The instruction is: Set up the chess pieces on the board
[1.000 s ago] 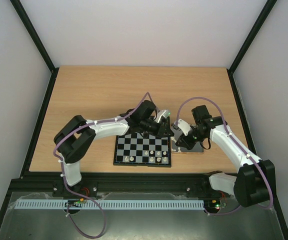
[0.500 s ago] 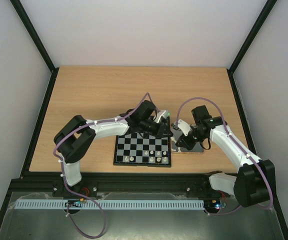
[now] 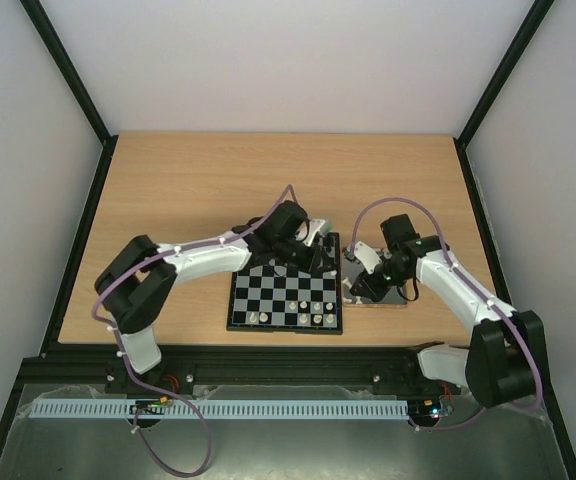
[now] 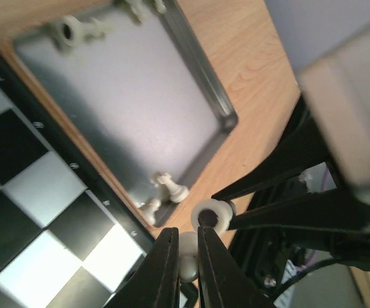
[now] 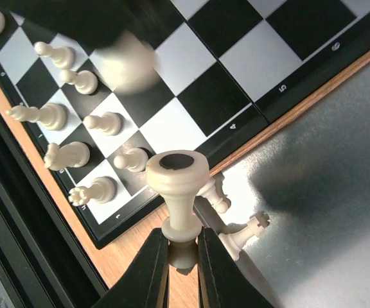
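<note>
The board (image 3: 283, 327) lies at the table's near middle, with several cream chess pieces (image 3: 317, 319) along its near right rows. My left gripper (image 4: 186, 236) is shut on a small cream piece (image 4: 189, 253), above the board's right border (image 4: 76, 168). My right gripper (image 5: 184, 240) is shut on the head of an upside-down cream piece (image 5: 177, 168), held over the gap between the board (image 5: 236, 125) and the tray. The two held pieces are close, with a clear gap between them. From above, both grippers (image 3: 320, 252) (image 3: 360, 278) meet at the board's right edge.
A shiny metal tray (image 3: 396, 298) lies just right of the board. It holds loose cream pieces (image 5: 246, 234) (image 4: 169, 187) by its near corner and more at its far end (image 4: 76, 29). Bare wooden table (image 3: 218, 180) lies beyond.
My left gripper's jaws have closed onto the small cream piece, and the left arm has stretched out lower and shifted slightly left. The right gripper keeps its hold in nearly the same place.
</note>
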Tool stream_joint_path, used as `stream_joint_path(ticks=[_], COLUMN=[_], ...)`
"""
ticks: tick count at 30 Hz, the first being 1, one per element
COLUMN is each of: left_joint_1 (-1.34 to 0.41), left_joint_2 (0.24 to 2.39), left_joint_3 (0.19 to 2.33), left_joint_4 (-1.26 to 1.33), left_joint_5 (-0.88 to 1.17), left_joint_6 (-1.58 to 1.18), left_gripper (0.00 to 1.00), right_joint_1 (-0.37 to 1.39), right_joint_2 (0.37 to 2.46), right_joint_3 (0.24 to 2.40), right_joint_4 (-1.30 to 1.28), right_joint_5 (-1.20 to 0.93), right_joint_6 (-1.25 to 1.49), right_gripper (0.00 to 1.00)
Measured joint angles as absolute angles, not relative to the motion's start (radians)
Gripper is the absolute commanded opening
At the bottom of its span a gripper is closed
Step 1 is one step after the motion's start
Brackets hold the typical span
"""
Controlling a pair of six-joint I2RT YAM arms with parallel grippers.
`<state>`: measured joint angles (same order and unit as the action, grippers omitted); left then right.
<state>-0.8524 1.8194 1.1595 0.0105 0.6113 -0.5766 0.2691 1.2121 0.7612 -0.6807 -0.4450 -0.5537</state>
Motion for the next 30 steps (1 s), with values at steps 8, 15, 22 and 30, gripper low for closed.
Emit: stream_joint_path(ticks=[8,15,22,30], left_joint_1=[-0.869,-0.941,-0.958,-0.993], left_joint_2=[1.573,1.453,1.432,1.468], left_joint_3=[1.113,1.025,0.899,0.879], left_joint_4=[-0.192,-0.34,-0.403,-0.387], left_joint_5=[0.254,-0.05,-0.131,-0.116], left_joint_6=[-0.427,-0.364,-0.355,-0.336], left_gripper=[0.03,0.03,0.04,0.04], right_joint_1=[0.269,0.269,0.269,0.269], right_joint_2=[1.346,1.423,1.446,1.455], right_joint_3=[0.745,0.763,0.763,0.763], right_joint_4=[-0.556,-0.459,-0.42,-0.413], right_joint_5=[-0.365,-0.218,-0.15,-0.14], right_joint_6=[-0.438,-0.323,-0.283,-0.278], right_gripper=[0.04,0.05,0.05,0.06])
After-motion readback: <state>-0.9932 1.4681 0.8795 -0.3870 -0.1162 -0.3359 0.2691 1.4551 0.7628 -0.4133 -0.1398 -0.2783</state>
